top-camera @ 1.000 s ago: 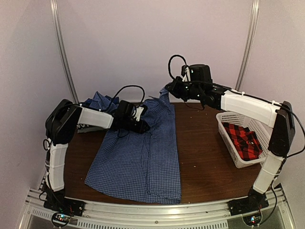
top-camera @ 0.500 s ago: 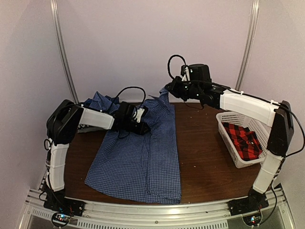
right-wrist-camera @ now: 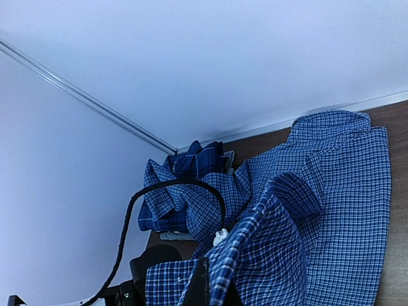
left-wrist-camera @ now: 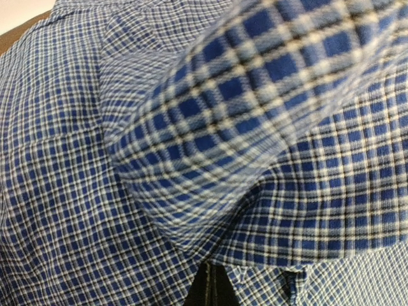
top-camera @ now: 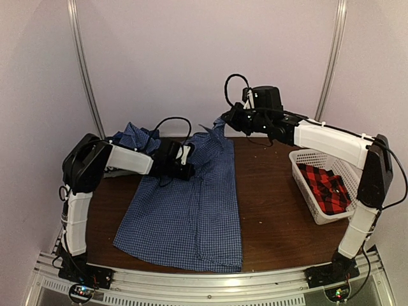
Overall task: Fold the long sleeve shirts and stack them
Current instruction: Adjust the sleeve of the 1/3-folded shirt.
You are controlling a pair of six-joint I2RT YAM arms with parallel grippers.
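Clamping the left fingers (left-wrist-camera: 207, 290) tight on a fold of the blue-and-white fine-check shirt (top-camera: 191, 217), up by its far end. Pinching that same shirt with the right fingers (right-wrist-camera: 200, 287) as well, clenched on a far corner and holding it raised off the tabletop (top-camera: 268, 210). Getting almost nothing but cloth from the left wrist view: a blurred checked flap right up close, with just a dark sliver of finger peeking in at the bottom edge. Catching, from the right wrist view only, the raised cloth climbing straight out of the fingers and the collar (right-wrist-camera: 331, 121) lying beyond it. Picking up, from the top view alone, the rest of that shirt spreading flat down the middle of the tabletop to its near edge. Counting four shirts: the fine-check one in both grips, the darker blue plaid shirt (top-camera: 134, 137) bunching at the far left corner, a folded grey one under it, the red-and-black plaid shirt (top-camera: 325, 185) lying inside the white basket (top-camera: 328, 218) on the right. Counting one basket. Losing part of the dark plaid behind the left arm (top-camera: 127, 158), and the red one's edges below the basket wall. Failing to make out sleeves on the spread shirt, or either set of fingertips from above.
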